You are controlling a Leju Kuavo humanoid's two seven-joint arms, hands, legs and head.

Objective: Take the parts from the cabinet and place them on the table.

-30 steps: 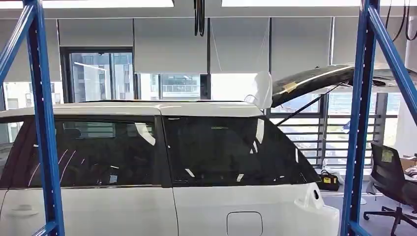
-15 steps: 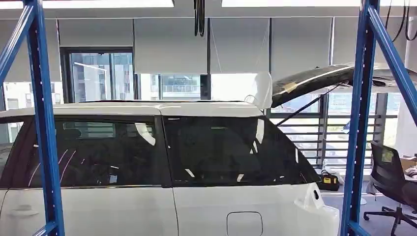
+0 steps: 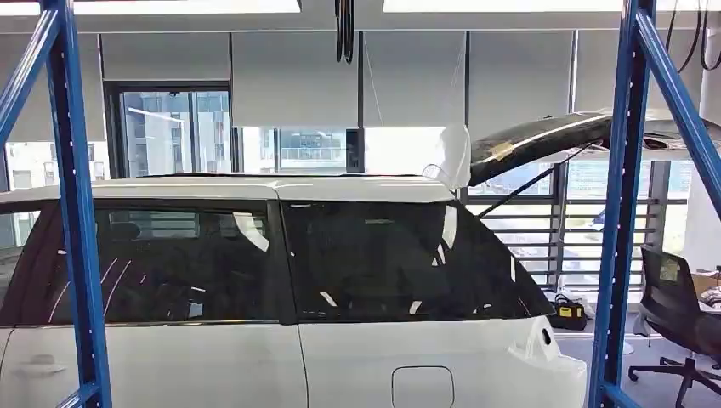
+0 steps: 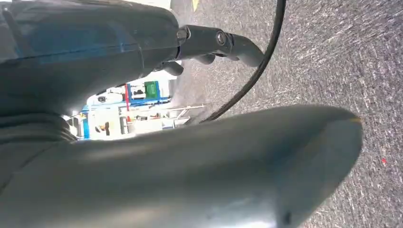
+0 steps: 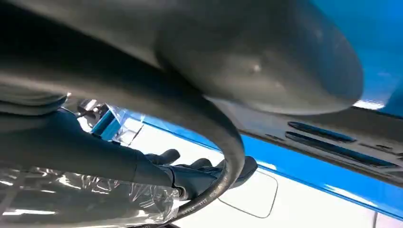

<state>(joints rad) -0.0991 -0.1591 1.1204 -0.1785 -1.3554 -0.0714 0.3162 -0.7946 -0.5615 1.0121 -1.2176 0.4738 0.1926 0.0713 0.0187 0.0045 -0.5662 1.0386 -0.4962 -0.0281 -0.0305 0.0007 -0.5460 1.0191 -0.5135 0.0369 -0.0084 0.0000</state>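
Left hand (image 4: 209, 45) fingers apart, empty; right hand (image 5: 199, 173) — grip unclear, perhaps curled.

Blue cabinet (image 3: 76, 212) uprights frame view, w/ parts unseen.

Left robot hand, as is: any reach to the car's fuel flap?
Probably not. The left robot hand hangs over the carpet, while the fuel flap sits on the white car, beyond the blue rack upright.
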